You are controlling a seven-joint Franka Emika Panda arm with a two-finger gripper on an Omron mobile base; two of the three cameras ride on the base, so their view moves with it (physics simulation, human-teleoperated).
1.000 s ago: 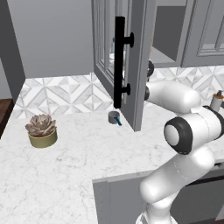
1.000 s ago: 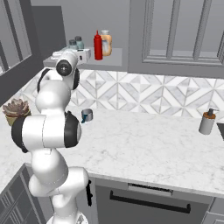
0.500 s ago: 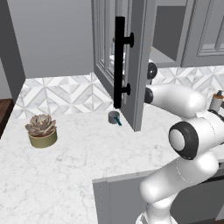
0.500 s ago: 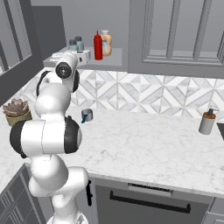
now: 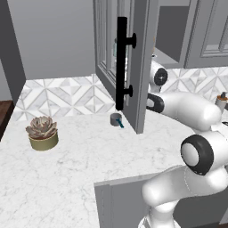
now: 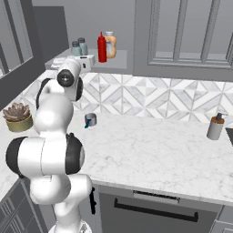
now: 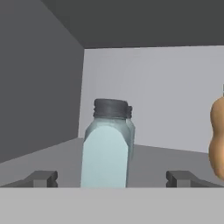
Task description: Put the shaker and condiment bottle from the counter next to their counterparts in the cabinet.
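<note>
Jaws of gripper (image 7: 111, 178) now spread wide, clear of shaker (image 7: 105, 148) standing between them on cabinet (image 6: 119, 63) shelf, touching neither side. Freshly released beside second shaker behind. Condiment bottle (image 6: 102, 47) upright further along shelf.

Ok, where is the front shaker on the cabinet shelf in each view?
Left base view: hidden behind the open cabinet door.
Right base view: shaker, upper left on the shelf, left of the red bottle.
Hand view: shaker at centre bottom, another just behind it.
Shared landmark: the orange bottle, to the shaker's right in both.
</note>
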